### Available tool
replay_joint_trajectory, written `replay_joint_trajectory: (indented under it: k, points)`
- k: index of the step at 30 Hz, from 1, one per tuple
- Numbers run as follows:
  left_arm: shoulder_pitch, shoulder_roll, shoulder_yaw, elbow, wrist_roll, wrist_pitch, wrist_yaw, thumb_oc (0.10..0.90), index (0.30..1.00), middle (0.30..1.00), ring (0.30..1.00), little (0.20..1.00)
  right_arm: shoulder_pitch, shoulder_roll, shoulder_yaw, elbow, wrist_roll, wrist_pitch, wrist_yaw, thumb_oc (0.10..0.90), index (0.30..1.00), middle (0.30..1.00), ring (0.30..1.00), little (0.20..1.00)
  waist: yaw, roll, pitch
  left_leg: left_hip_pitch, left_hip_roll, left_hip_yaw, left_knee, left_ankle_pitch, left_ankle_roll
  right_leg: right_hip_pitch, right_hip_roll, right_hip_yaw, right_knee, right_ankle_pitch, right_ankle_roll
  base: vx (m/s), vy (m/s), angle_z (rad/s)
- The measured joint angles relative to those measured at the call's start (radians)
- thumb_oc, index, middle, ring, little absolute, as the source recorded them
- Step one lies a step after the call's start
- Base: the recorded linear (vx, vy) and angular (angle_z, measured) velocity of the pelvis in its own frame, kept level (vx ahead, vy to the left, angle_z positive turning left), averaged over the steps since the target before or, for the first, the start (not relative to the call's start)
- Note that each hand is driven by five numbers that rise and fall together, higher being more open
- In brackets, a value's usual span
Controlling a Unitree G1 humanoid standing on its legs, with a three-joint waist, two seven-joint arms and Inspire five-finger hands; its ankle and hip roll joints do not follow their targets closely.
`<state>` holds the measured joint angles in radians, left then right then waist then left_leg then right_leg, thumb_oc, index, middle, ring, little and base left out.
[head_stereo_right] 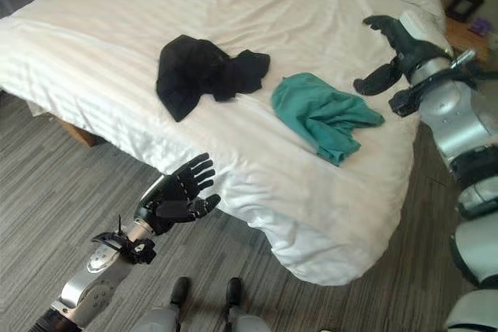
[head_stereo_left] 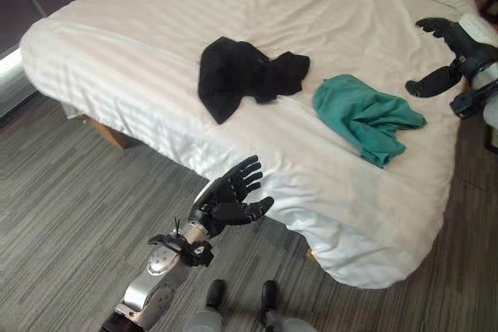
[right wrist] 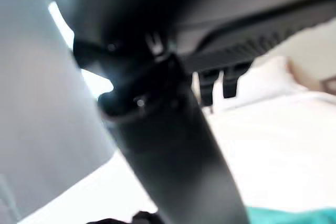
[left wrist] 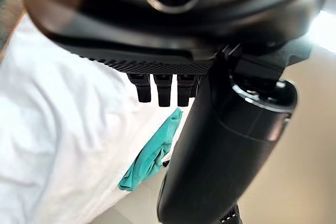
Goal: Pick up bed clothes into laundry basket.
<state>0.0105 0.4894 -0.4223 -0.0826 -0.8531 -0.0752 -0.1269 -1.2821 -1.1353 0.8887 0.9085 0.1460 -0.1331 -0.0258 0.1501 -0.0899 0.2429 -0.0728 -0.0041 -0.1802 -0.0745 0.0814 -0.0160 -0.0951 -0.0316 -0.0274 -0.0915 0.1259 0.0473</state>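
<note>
Two garments on the bed (head_stereo_left: pixel 140 44): one black garment (head_stereo_left: pixel 241 75) mid-bed, one teal garment (head_stereo_left: pixel 366 114) just beside it, both untouched. Right robot hand (head_stereo_left: pixel 443 56) hovers near the teal one, fingers spread, empty. Left robot hand (head_stereo_left: pixel 233 196) open off the bed edge. Step: reach-to-grasp. Next: lower right, clamp teal.

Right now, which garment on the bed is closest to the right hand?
The teal garment. It lies on the bed just beside the open right hand; the black garment is farther toward the robot's left.
</note>
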Motion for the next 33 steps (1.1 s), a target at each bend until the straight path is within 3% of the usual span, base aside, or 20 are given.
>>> replay_joint_trajectory:
  k: [4,9,11,18,20,25,30,33]
  points:
    - [0.042,0.098,0.001,-0.008,-0.010,0.006,-0.017,0.800,0.900,0.900,0.900,0.900,-0.096,0.048,0.068,0.111,-0.102,-0.001,0.001,0.800,0.900,0.900,0.900,0.900,0.031,0.006,0.001,-0.049,-0.005,-0.045,0.000,0.012,-0.005,-0.030,-0.005,-0.042,0.000,-0.001,-0.001,0.01,-0.026,0.35]
    - [0.059,0.132,0.016,-0.012,-0.011,0.006,-0.018,0.800,0.900,0.900,0.900,0.900,-0.112,0.064,0.155,0.119,-0.173,-0.009,0.024,0.800,0.900,0.900,0.900,0.900,0.057,0.024,0.011,-0.069,-0.024,-0.059,0.000,0.014,-0.005,-0.042,-0.019,-0.053,0.000,-0.007,0.005,0.03,-0.034,0.12]
    - [0.078,0.129,0.037,-0.024,-0.012,0.006,-0.029,0.800,0.900,0.900,0.900,0.900,-0.172,0.064,0.251,0.161,-0.183,-0.015,0.041,0.800,0.900,0.900,0.900,0.900,0.053,0.026,0.012,-0.085,-0.032,-0.060,0.001,0.016,-0.004,-0.056,-0.027,-0.053,0.000,-0.010,0.009,0.03,-0.045,0.05]
    - [0.109,0.137,0.042,-0.037,-0.031,0.007,-0.037,0.800,0.900,0.900,0.900,0.900,-0.294,0.034,0.292,0.264,-0.183,-0.005,0.048,0.800,0.900,0.900,0.900,0.900,0.041,0.047,0.025,-0.103,-0.036,-0.068,-0.001,0.017,-0.003,-0.072,-0.031,-0.056,0.000,-0.014,0.015,0.02,-0.047,0.03]
    - [0.105,0.142,0.043,-0.043,-0.031,0.007,-0.039,0.800,0.900,0.900,0.900,0.900,-0.342,0.020,0.357,0.265,-0.187,-0.008,0.054,0.800,0.900,0.900,0.900,0.900,0.029,0.048,0.026,-0.118,-0.034,-0.070,-0.001,0.017,-0.003,-0.086,-0.028,-0.057,0.000,-0.014,0.015,0.01,-0.042,0.01]
    - [0.100,0.146,0.040,-0.044,-0.031,0.007,-0.042,0.800,0.900,0.900,0.900,0.900,-0.350,0.005,0.358,0.280,-0.188,-0.009,0.062,0.800,0.900,0.900,0.900,0.900,0.013,0.049,0.031,-0.124,-0.032,-0.053,-0.001,0.017,-0.003,-0.100,-0.027,-0.047,0.000,-0.014,0.015,0.00,-0.040,-0.08]
    - [0.085,0.157,0.041,-0.048,-0.029,0.005,-0.041,0.800,0.900,0.900,0.900,0.900,-0.329,-0.001,0.282,0.309,-0.180,-0.002,0.063,0.800,0.900,0.900,0.900,0.900,0.000,0.059,0.068,-0.149,-0.030,-0.047,0.001,0.017,-0.003,-0.126,-0.025,-0.045,0.000,-0.009,0.010,-0.03,-0.025,-0.05]
    - [0.087,0.158,0.054,-0.061,-0.029,0.004,-0.036,0.800,0.900,0.900,0.900,0.900,-0.287,-0.012,0.191,0.379,-0.181,0.018,0.059,0.800,0.900,0.900,0.900,0.900,0.008,0.101,0.122,-0.183,-0.030,-0.050,0.005,0.025,-0.004,-0.155,-0.025,-0.049,0.001,-0.001,0.002,-0.13,-0.016,0.05]
